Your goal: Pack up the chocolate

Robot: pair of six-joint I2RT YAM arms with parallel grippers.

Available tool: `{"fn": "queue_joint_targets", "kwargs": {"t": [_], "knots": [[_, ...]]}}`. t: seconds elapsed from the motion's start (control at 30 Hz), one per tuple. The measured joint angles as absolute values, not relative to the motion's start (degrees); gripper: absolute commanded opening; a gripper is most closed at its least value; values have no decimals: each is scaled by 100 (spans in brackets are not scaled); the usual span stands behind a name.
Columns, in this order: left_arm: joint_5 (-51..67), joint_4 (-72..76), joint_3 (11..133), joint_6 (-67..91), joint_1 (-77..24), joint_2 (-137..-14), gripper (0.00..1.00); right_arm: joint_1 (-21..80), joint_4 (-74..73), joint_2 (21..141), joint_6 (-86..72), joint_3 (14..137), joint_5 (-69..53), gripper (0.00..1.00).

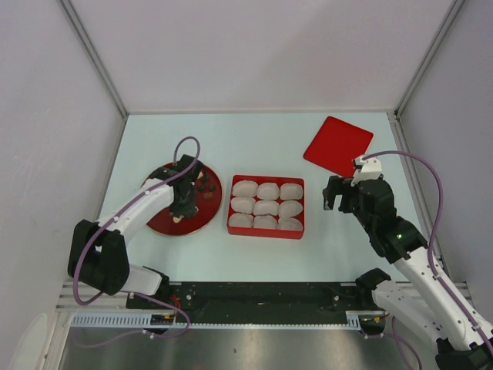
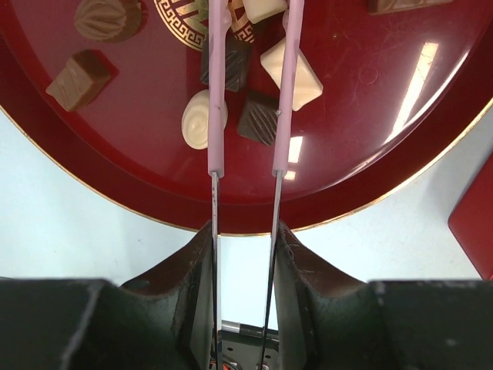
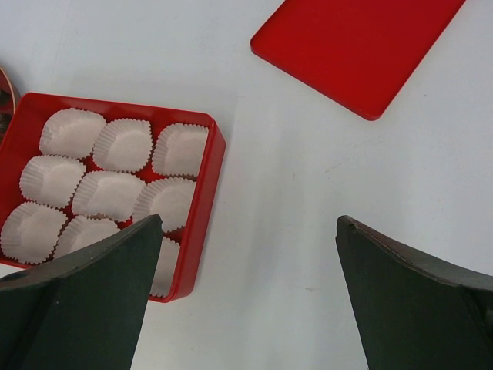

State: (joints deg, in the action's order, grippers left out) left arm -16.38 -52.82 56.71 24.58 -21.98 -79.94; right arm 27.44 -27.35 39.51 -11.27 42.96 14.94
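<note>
Left gripper point(image 2: 244, 231) closed narrow on the metal shanks of the pink-handled tongs point(image 2: 216, 116), which it holds over the near half of the dark red plate point(image 2: 370, 139). The two tong arms run side by side with a gap between; their tips are cut off at the frame top, so I can't tell what they touch. Chocolate point(image 2: 199, 119) is all on the plate: a cream rounded piece under the left tong arm, a dark cube between the arms, a white cube under the right arm, tan and brown pieces further left. The plate's gold-edged near rim shows bare worktop point(image 3: 293, 193) on both sides. Plate sits on the left, just beside the red box point(image 3: 208, 208), with a thin strip of worktop between their edges. Box holds nine white paper cups point(image 3: 123, 145) in three rows, filling it wall to wall. Right gripper point(image 3: 246, 223) spread wide and holding nothing, over bare worktop just right of the box's right wall. Red lid point(image 3: 358, 46) lies flat at far right, turned at an angle, apart from the box, open worktop between them. Wide open strip also runs along the far edge.
</note>
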Motion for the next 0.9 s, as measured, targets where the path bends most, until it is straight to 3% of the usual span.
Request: {"fn": "queue_joint_targets", "kwargs": {"t": [0.53, 0.9], "knots": [[-1634, -4915, 5507, 2458, -2005, -8071, 30, 2766, -2674, 3940, -1127, 4244, 1448, 100], [-1634, -4906, 5485, 2456, -1933, -7977, 5, 2803, -2665, 3940, -1105, 4241, 1409, 100]]}}
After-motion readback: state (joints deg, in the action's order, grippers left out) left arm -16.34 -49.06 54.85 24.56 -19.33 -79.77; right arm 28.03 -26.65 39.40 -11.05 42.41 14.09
